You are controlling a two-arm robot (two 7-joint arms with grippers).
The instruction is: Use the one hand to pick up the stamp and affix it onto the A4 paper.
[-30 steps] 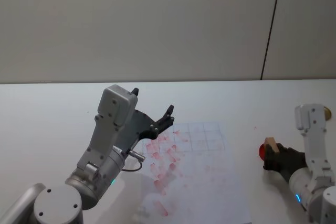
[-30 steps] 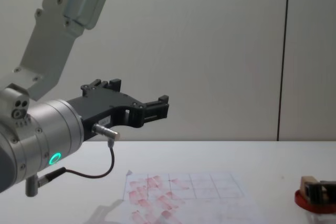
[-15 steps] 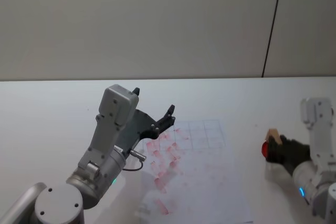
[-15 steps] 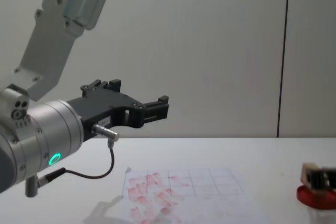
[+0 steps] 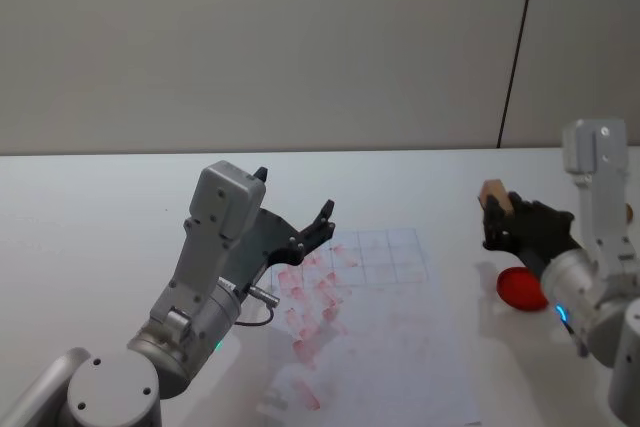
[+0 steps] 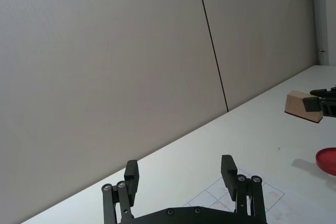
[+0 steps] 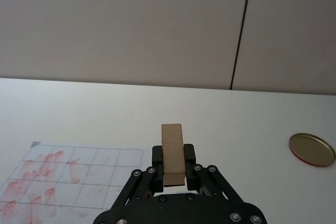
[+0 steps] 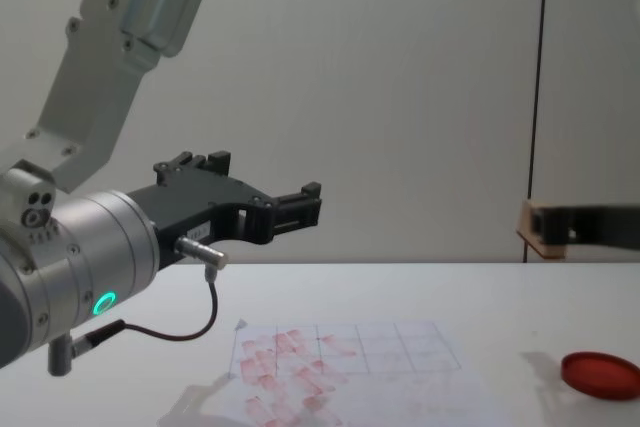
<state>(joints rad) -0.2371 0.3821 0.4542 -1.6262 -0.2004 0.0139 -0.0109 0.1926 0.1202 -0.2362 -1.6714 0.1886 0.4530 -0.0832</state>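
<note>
Fingers of the right gripper (image 7: 173, 163) clamp the stamp (image 7: 172, 145), raised beside the red ink pad (image 5: 520, 289). Carry it over a blank square of the A4 paper (image 5: 400, 337), level its face, and press straight down. Left gripper (image 5: 292, 197) idles, jaws apart.

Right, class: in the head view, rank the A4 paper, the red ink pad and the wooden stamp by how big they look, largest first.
1. A4 paper
2. red ink pad
3. stamp, smallest, though partly hidden

place: lab test bench | cues: bare white table (image 5: 100, 197), plain panelled wall (image 5: 300, 47)
</note>
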